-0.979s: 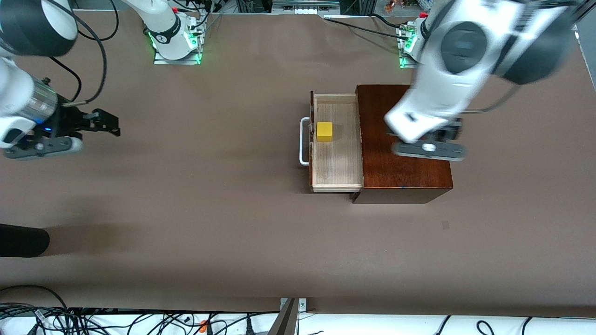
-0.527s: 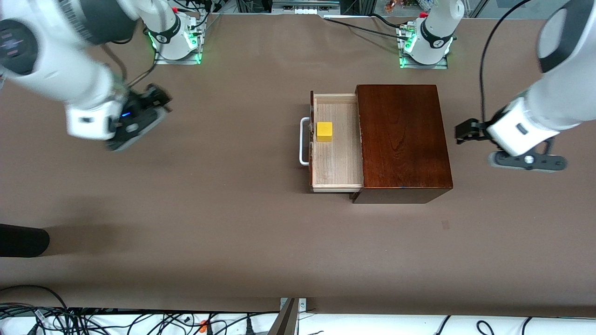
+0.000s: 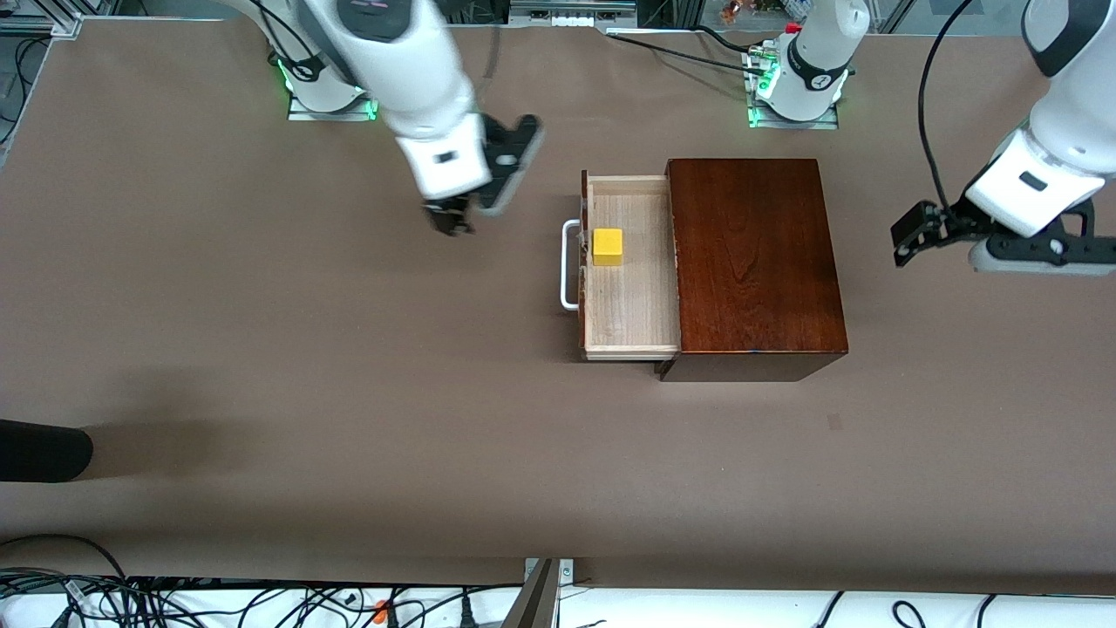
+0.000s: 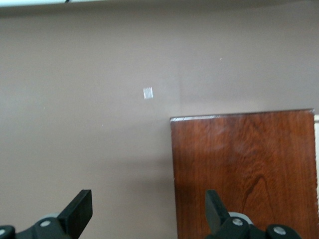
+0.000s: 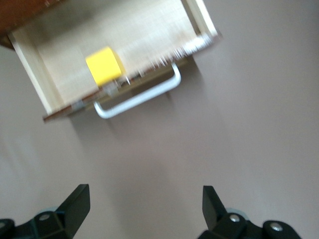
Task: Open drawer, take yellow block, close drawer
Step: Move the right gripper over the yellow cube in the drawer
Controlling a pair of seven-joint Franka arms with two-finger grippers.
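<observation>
The drawer point(image 3: 632, 301) stands pulled out of the dark-brown box point(image 3: 754, 262), its white loop handle point(image 3: 568, 266) facing the right arm's end of the table. The yellow block point(image 3: 608, 246) lies in the pale tray, close to the drawer front. My right gripper point(image 3: 452, 220) hangs open and empty over bare table, short of the handle. Its wrist view shows the yellow block point(image 5: 103, 64), the handle point(image 5: 144, 94) and open fingers point(image 5: 77, 204). My left gripper point(image 3: 908, 237) is open and empty over the table, off the box toward the left arm's end. The box point(image 4: 244, 169) shows in the left wrist view.
A black rounded object point(image 3: 44, 449) pokes in at the right arm's end of the table. A small pale mark point(image 3: 834, 422) lies on the brown cloth nearer the camera than the box. Cables point(image 3: 174, 602) run along the near edge. The arm bases point(image 3: 327, 78) stand at the back.
The right arm has swung in from its end of the table to just short of the drawer handle. The left arm has left the box top for its own end.
</observation>
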